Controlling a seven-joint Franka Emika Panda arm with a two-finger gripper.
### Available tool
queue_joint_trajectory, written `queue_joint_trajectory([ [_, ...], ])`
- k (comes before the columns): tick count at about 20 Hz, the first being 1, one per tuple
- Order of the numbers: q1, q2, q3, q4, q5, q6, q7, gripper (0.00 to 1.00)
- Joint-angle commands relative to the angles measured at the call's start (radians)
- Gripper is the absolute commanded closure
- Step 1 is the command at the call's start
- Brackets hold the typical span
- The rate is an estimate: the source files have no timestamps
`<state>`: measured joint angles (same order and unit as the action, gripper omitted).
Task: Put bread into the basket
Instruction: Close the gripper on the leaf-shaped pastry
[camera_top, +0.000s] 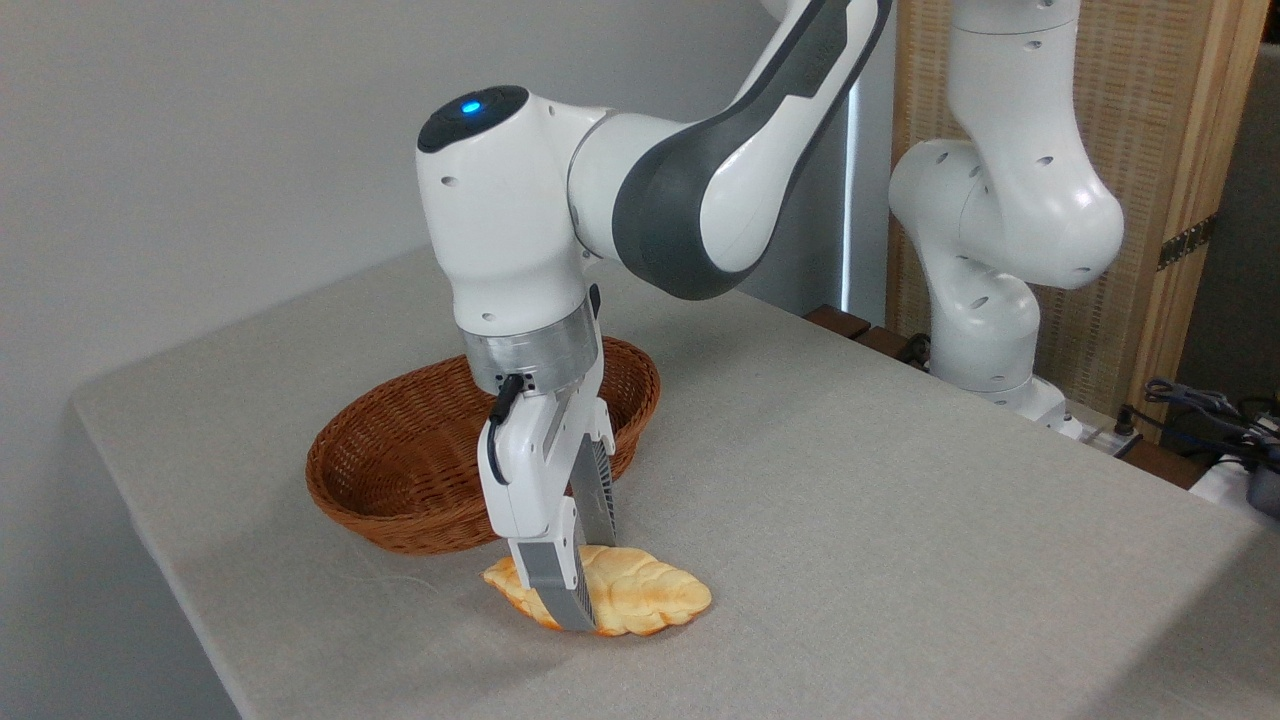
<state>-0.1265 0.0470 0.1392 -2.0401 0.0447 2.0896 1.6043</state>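
You see the bread (640, 595), a long flat braided loaf, pale golden with brown edges, lying on the grey tablecloth (900, 520) just in front of the basket (400, 470). It is outside the basket, close to its front wall, and its left end seems a little raised from the cloth, but this is not sure from this angle.

The gripper (580, 590) stands over the left part of the loaf, pointing down. One finger (560, 590) is in front of the bread and the other one (597, 500) goes down behind it, so the loaf is between them. The near finger lies against the front edge of the bread and the jaws are wide open; the contact of the far finger is hidden.

The basket is an oval one of reddish-brown wicker with low flared sides, and the part of its inside that you can see holds nothing. The white and grey arm (680, 190) comes down from the upper right and covers the right part of the basket. Behind the table there is a wooden screen (1160, 160), and some cables (1200, 410) lie at the right edge
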Motion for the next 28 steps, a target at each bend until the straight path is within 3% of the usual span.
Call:
queue_joint_trajectory([
  [1, -0.002, -0.004, 0.003, -0.025, 0.018, 0.020, 0.017, 0.00],
  [13, -0.002, 0.007, 0.000, -0.029, 0.020, 0.038, 0.039, 0.00],
  [14, -0.002, 0.007, 0.000, -0.029, 0.020, 0.038, 0.057, 0.11],
  [15, -0.002, 0.007, 0.000, -0.029, 0.020, 0.037, 0.089, 0.37],
  [16, -0.002, 0.005, 0.002, -0.029, 0.020, 0.037, 0.101, 0.52],
  [17, -0.002, 0.005, 0.002, -0.029, 0.018, 0.037, 0.101, 0.60],
  [20, -0.002, 0.005, 0.002, -0.029, 0.018, 0.037, 0.101, 0.67],
  [28, -0.001, -0.018, 0.014, -0.015, 0.017, 0.037, 0.094, 0.65],
])
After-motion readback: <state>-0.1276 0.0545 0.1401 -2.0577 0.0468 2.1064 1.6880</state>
